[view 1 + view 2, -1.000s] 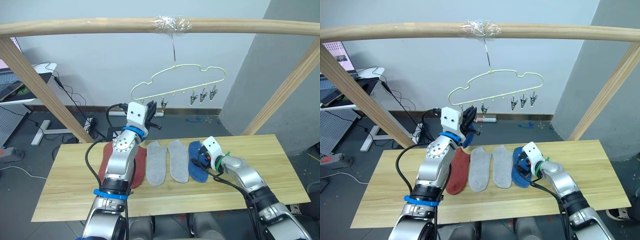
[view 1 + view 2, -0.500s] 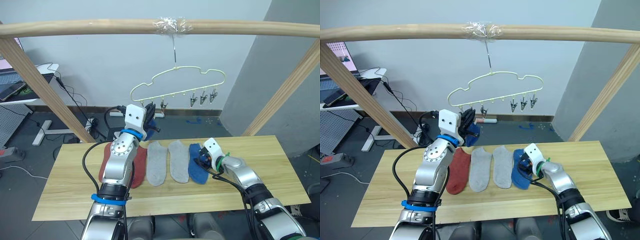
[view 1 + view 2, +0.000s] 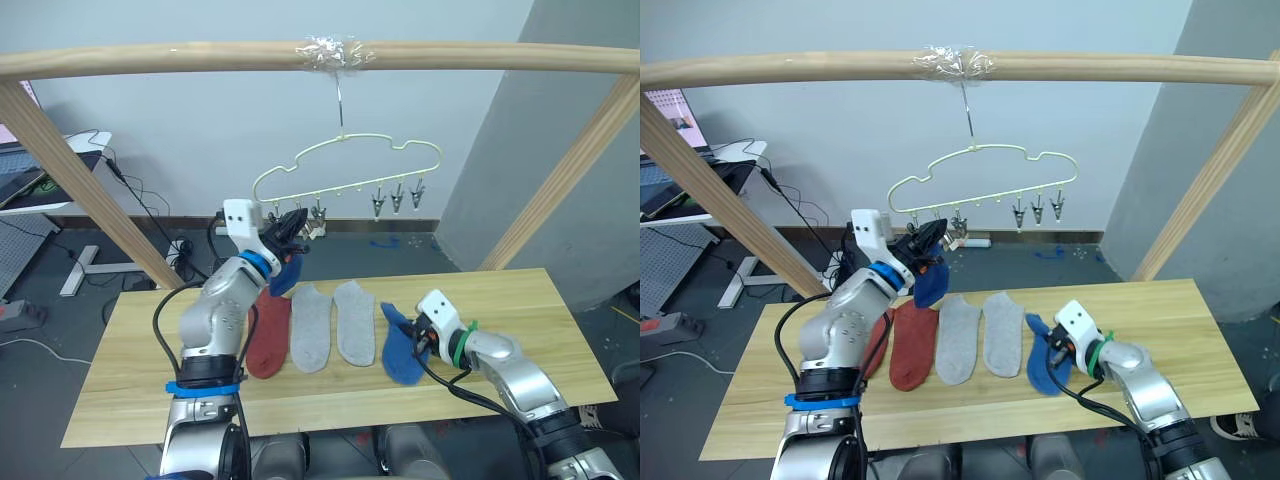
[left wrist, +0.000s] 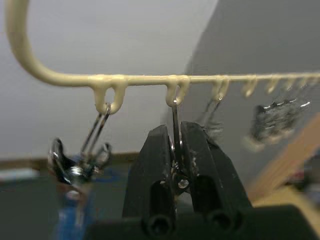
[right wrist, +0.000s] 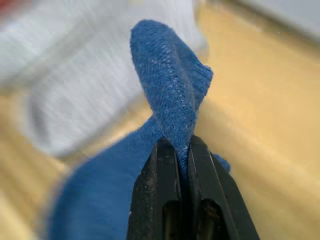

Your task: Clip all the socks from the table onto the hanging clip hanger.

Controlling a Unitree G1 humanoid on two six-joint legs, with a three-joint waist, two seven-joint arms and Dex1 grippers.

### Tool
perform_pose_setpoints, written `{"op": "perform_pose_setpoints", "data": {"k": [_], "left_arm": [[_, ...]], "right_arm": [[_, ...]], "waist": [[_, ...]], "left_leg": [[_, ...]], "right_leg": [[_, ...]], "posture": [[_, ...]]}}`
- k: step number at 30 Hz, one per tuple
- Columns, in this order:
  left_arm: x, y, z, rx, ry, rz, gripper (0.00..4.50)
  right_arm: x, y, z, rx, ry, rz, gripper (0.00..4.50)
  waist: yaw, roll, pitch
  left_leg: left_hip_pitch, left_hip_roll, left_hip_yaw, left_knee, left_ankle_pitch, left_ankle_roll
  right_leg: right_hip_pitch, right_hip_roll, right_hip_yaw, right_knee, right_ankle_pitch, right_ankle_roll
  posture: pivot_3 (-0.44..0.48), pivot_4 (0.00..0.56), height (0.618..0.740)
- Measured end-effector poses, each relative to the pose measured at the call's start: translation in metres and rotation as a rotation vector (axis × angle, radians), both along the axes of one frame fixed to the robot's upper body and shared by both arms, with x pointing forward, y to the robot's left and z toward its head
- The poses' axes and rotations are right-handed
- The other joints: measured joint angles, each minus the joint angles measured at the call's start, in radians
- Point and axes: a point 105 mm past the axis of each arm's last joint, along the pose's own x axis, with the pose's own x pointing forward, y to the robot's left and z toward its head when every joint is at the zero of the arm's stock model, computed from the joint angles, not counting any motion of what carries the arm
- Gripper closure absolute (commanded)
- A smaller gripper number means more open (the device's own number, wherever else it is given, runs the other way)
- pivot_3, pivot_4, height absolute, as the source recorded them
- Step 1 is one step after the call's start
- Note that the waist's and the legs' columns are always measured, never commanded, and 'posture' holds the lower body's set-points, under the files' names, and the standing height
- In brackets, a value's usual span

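The pale clip hanger [image 3: 345, 160] hangs from the top pole. My left gripper [image 4: 176, 131] is raised to its left end [image 3: 298, 225] and is shut on the second clip. A blue sock [image 3: 286, 275] dangles from the clip beside it. On the table [image 3: 560, 310] lie a rust-red sock [image 3: 268, 335], two grey socks [image 3: 311, 326] [image 3: 354, 320] and another blue sock [image 3: 402, 350]. A second rust-red sock [image 3: 877, 345] peeks out behind my left arm. My right gripper [image 5: 176, 145] is shut on the raised edge of the table's blue sock [image 5: 170, 85].
A thick wooden pole frame [image 3: 150, 55] runs across the top, with slanted legs at both sides of the table. Three free clips [image 3: 397, 197] hang at the hanger's right end. A desk [image 3: 40, 180] and cables [image 3: 150, 215] lie behind on the left.
My right gripper has gone from open to shut on the blue sock's edge, which now stands up from the table. My left elbow has swung left while its gripper stays at the clips.
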Motion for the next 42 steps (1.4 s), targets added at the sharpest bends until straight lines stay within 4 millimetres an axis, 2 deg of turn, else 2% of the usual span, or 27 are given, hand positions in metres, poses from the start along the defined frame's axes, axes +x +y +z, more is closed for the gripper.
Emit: {"op": "perform_pose_setpoints", "data": {"k": [3,6,11,20,30,35,38,42], "left_arm": [[-0.009,0.003,0.002,-0.179,0.142,-0.109,4.49],[-0.016,0.006,0.005,-0.273,0.209,-0.161,4.49],[-0.022,0.001,0.006,-0.332,0.266,-0.197,4.49],[-0.025,-0.003,0.006,-0.303,0.257,-0.191,4.49],[-0.026,-0.003,0.006,-0.307,0.253,-0.195,4.49],[-0.028,-0.006,0.006,-0.264,0.223,-0.19,4.49],[-0.029,-0.003,0.007,-0.205,0.179,-0.166,3.48],[-0.031,0.004,-0.002,-0.184,0.194,-0.143,2.12]], "right_arm": [[0.004,0.025,0.043,0.016,-0.12,0.072,4.41],[0.003,0.042,0.059,0.032,-0.158,0.103,4.41],[0.009,0.06,0.073,0.028,-0.216,0.122,4.41],[0.014,0.082,0.093,0.045,-0.296,0.152,4.41],[0.021,0.1,0.103,0.05,-0.331,0.168,4.41],[0.026,0.107,0.1,0.062,-0.322,0.154,4.41],[0.027,0.107,0.098,0.062,-0.315,0.149,4.5],[0.028,0.105,0.096,0.068,-0.302,0.144,4.5]], "waist": [[-0.006,0.0,0.0],[-0.005,0.0,0.0],[-0.003,0.0,0.0],[-0.001,0.0,0.0],[-0.001,0.0,0.0],[-0.001,0.0,0.0],[-0.001,0.0,0.0],[0.001,0.0,0.0]], "left_leg": [[0.001,0.0,-0.001,0.0,0.0,0.0],[0.0,0.0,-0.001,-0.001,0.0,0.0],[-0.002,0.0,-0.002,-0.001,0.0,-0.001],[-0.003,0.0,-0.002,-0.003,-0.001,-0.001],[-0.004,0.0,-0.002,-0.003,-0.001,-0.002],[-0.005,0.0,-0.002,-0.003,-0.001,-0.002],[-0.005,0.0,-0.002,-0.004,-0.001,-0.002],[-0.009,0.0,-0.002,-0.004,-0.001,-0.002]], "right_leg": [[0.0,0.0,-0.001,0.0,0.0,0.0],[0.0,0.0,-0.001,-0.001,0.0,0.0],[0.0,0.0,-0.001,-0.005,0.0,0.0],[0.0,0.0,-0.001,-0.009,0.0,-0.001],[-0.001,0.0,-0.002,-0.01,0.0,0.0],[-0.001,0.0,-0.001,-0.011,0.0,-0.001],[-0.002,0.0,-0.002,-0.011,0.0,-0.001],[-0.005,0.0,-0.002,-0.011,0.0,-0.001]], "posture": [[-0.065,0.152,0.74],[-0.066,0.153,0.74],[-0.058,0.153,0.74],[-0.06,0.156,0.74],[-0.054,0.155,0.74],[-0.047,0.152,0.74],[-0.045,0.151,0.74],[-0.037,0.148,0.74]]}}
